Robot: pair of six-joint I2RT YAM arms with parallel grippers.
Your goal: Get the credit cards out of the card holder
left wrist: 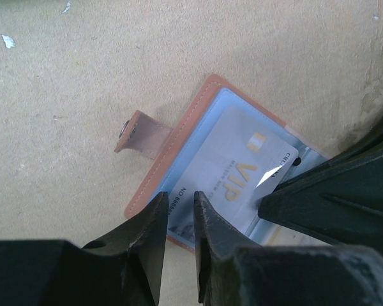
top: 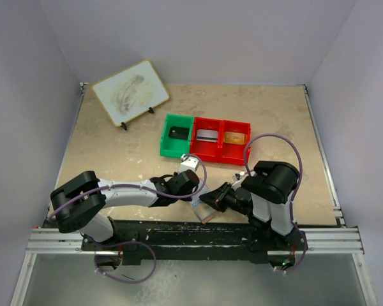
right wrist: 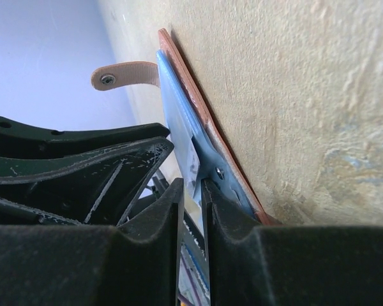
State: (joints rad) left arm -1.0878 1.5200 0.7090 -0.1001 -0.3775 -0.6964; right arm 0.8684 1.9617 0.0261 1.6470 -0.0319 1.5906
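Just beyond the aluminium rail (top: pixel 191 239), the left arm (top: pixel 124 191) shows a white link between rounded black joint housings; the right arm (top: pixel 274 182) is built alike (with a bulkier black drum); lilac cables (top: pixel 277 140) loop off both, one sagging on the rail's near side; the left gripper (left wrist: pixel 179 203) and right gripper (right wrist: pixel 191 191) have matt black ribbed fingers (left wrist: pixel 147 229), scuffed pale along their edges.

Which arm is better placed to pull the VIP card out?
Probably right: the right gripper seems to straddle the VIP card edge; the left gripper sits over the card holder rim.
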